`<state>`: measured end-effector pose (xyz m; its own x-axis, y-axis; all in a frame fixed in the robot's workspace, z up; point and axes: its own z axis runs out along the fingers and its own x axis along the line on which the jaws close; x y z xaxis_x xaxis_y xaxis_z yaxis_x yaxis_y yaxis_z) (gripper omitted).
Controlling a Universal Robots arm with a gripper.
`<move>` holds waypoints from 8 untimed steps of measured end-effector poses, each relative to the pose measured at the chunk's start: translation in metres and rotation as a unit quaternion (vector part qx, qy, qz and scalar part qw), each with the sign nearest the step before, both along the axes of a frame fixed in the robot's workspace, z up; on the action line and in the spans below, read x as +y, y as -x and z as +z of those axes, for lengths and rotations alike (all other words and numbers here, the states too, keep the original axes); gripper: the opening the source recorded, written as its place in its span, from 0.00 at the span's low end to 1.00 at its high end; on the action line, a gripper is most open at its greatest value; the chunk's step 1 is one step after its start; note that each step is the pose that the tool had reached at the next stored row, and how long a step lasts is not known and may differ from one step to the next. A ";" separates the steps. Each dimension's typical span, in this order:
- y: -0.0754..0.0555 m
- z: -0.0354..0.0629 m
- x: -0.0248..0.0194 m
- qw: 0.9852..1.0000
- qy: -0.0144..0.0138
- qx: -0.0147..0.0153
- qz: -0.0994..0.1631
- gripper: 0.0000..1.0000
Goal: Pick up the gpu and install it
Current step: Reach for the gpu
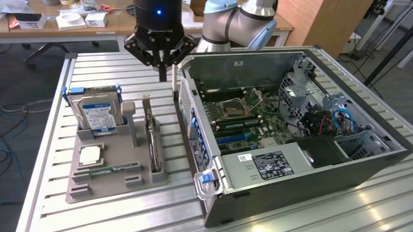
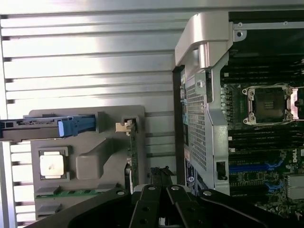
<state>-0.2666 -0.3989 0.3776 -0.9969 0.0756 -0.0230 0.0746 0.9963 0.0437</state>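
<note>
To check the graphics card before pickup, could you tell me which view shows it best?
The exterior view: the graphics card stands on edge in the gray holder, with its full length visible. The wrist view shows the graphics card edge-on from above.

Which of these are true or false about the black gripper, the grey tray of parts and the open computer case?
1. The black gripper holds the thin dark gpu card. False: it is shut on nothing, and the card stands on edge in the grey plastic tray.
2. The silver hard drive with a blue-white label stands in the tray. True.
3. The black computer case lies open, showing its green motherboard. True.
4. The narrow green memory stick sits inside the case. False: it lies in the tray.
</note>
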 end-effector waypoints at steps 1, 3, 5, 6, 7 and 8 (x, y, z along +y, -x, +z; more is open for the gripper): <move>0.002 -0.0005 0.0000 1.000 0.000 0.000 0.000 0.10; 0.006 -0.0015 0.0000 1.000 0.000 0.000 0.000 0.10; 0.011 -0.0024 0.0000 1.000 0.000 0.000 0.000 0.10; 0.014 -0.0028 0.0000 1.000 0.000 0.000 0.000 0.10; 0.016 -0.0033 0.0001 1.000 0.000 0.000 0.000 0.10; 0.018 -0.0037 0.0001 1.000 0.000 0.000 0.000 0.10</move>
